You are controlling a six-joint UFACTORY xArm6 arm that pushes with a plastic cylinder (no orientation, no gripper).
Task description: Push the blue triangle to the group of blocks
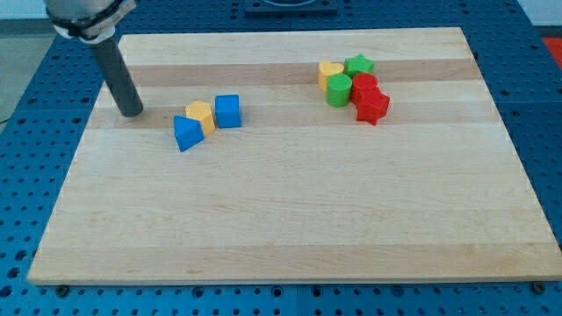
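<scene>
The blue triangle (pixel 186 132) lies left of the board's middle, touching a yellow block (pixel 201 115) to its upper right. A blue cube (pixel 227 111) stands just right of the yellow block. My tip (pixel 132 111) rests on the board to the left of the blue triangle, a short gap apart and slightly higher in the view. The group of blocks sits at the upper right: a yellow heart (pixel 330 73), a green star (pixel 358 64), a green round block (pixel 339 89), a red block (pixel 363 88) and a red star (pixel 372 107).
The wooden board (pixel 281 228) lies on a blue perforated table (pixel 18 132). The arm's rod comes down from the view's top left corner.
</scene>
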